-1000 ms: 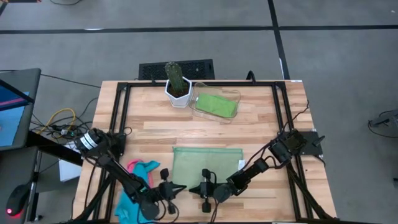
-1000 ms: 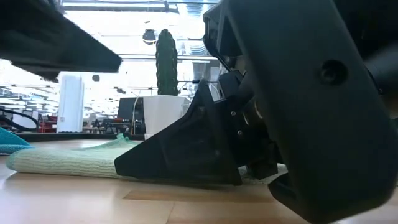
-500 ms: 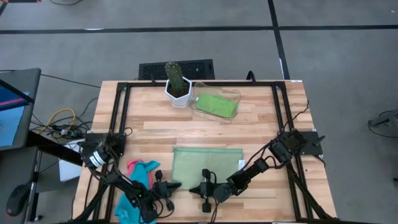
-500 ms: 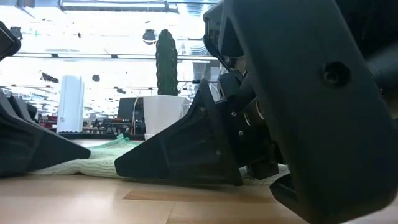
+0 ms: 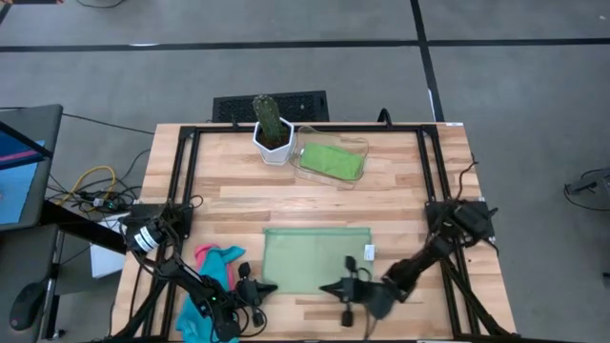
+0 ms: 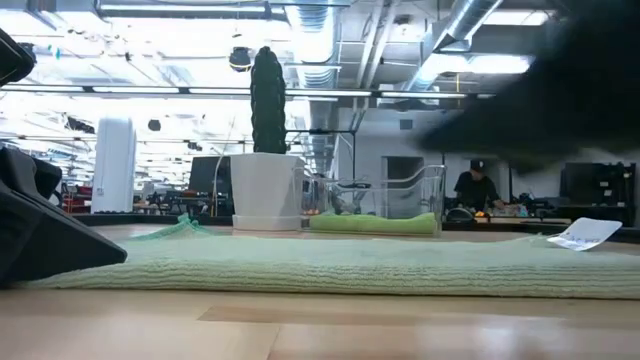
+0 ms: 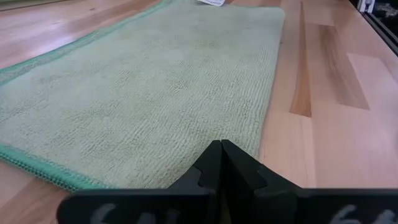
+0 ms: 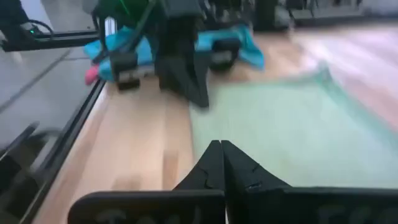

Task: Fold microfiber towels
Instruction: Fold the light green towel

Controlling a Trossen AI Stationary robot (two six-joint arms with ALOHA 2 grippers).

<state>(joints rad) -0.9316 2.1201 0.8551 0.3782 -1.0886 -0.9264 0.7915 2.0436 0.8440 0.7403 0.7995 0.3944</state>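
A light green towel (image 5: 315, 257) lies flat on the table's near middle; it also shows in the low view (image 6: 330, 265). My left gripper (image 5: 274, 286) is shut, low at the towel's near left corner (image 7: 221, 148). My right gripper (image 5: 324, 286) is shut and lifted above the towel's near edge, pointing toward the left (image 8: 221, 148). A pink towel (image 5: 217, 255) and a turquoise towel (image 5: 193, 312) lie bunched at the near left. Another green towel (image 5: 332, 160) lies in a clear tray. My left gripper's shut fingertips (image 7: 214, 163) lie low over the green towel's near left corner (image 7: 155, 155), coming level from the table's left. Whether they touch the cloth I cannot tell. The towel lies flat on the table.
A cactus in a white pot (image 5: 272, 129) and the clear tray (image 5: 360, 148) stand at the far middle. A white label (image 5: 369, 252) sticks out at the towel's right edge. A black frame (image 5: 181, 181) runs round the table's edges. Bare wood lies between towel and tray.
My left gripper has come down to the table at the towel's near left corner. My right gripper has lifted off the towel's near edge and drawn back toward the table's right edge, staying shut. The towel stays flat.
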